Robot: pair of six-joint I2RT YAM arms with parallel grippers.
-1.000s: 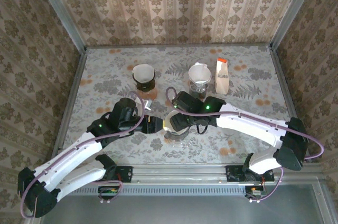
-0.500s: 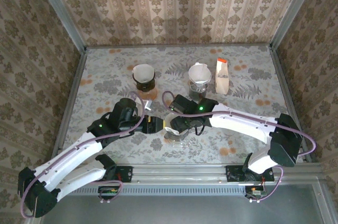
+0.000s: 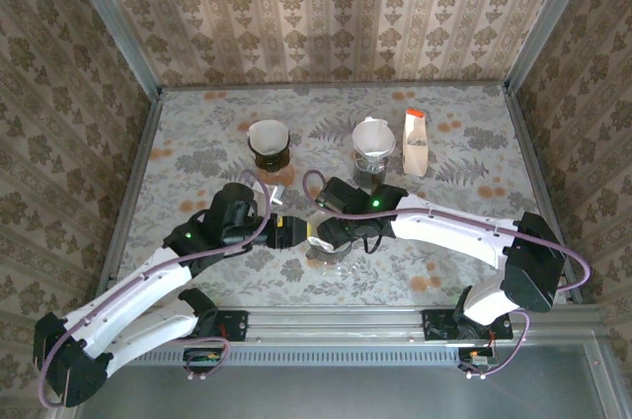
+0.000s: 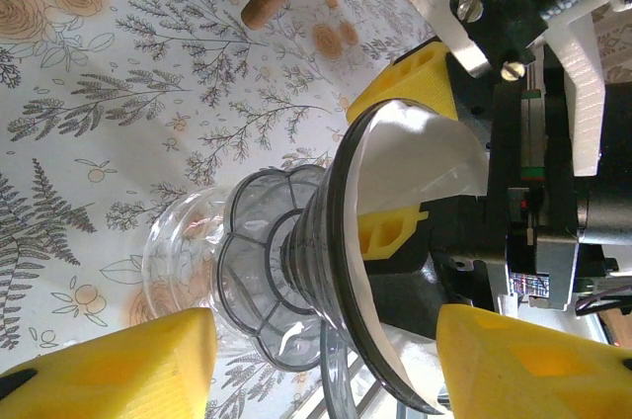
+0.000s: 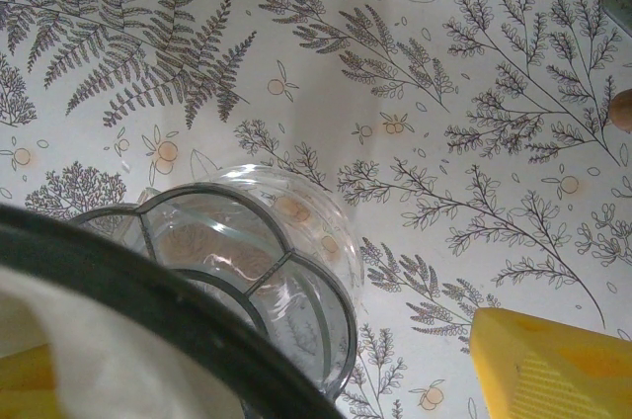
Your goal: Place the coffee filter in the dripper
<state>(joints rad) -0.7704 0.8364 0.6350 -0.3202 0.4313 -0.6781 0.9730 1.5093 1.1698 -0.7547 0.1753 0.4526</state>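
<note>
Where the two arms meet at the near middle of the floral worktop (image 3: 464, 142), the dripper (image 4: 314, 241) stands on a clear glass vessel (image 4: 183, 251). The white coffee filter (image 4: 420, 157) lies inside its cone, close against the dark rim. The right fingers (image 5: 553, 365) are spread wide and straddle the cone wall: one yellow finger sits inside the filter, the other hangs outside, well clear of the rim, so nothing is gripped. The left fingers (image 4: 109, 365) stand apart too, one on either side of the dripper's rim; whether either of them touches the glass I cannot tell. Farther back on the worktop, well apart from both arms, stand a brown pot (image 3: 269, 156) topped by a white cone, a glass jug (image 3: 372, 150) with white paper in its mouth, and just beside the jug a pale packet (image 3: 416, 142) with an orange top.
</note>
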